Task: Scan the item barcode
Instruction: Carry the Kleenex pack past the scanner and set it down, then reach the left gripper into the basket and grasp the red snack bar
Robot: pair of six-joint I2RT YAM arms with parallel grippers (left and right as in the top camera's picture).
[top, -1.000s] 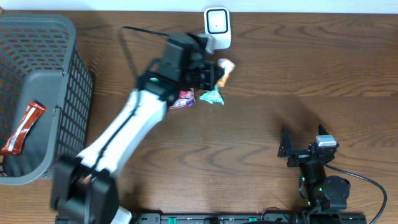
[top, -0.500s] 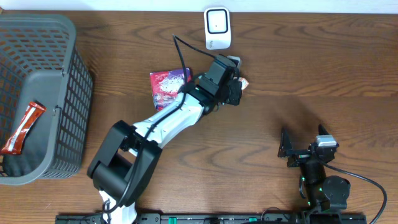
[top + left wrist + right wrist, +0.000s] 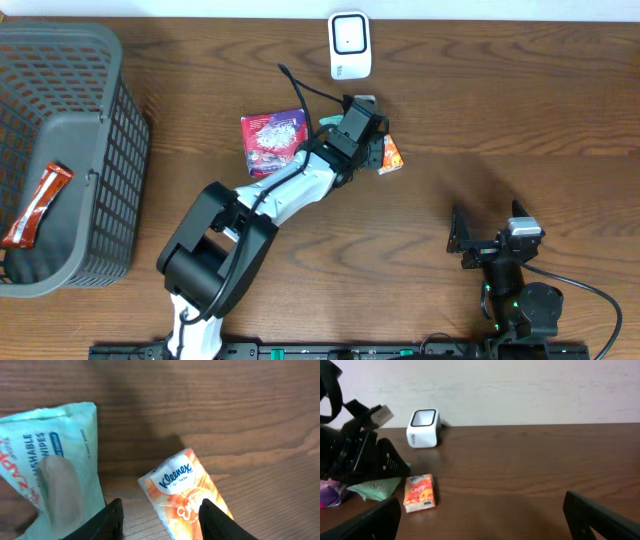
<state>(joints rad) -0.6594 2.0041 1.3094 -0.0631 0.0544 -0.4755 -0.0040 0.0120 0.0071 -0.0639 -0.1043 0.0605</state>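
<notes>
Left pincer is part open, gripping nothing. Right pincer is wide open & empty, well apart from the left one. We see a basket to the left of the left arm, a purple pouch beside its wrist, a wipes pack just left of its fingers, and the scanner nearby. The tissue pack lies flat on the table at its tips.

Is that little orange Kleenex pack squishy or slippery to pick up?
The Kleenex pack looks like tissues in glossy film: probably squashy, light, somewhat slippery. It lies flat on the table, so rolling seems unlikely.
</notes>
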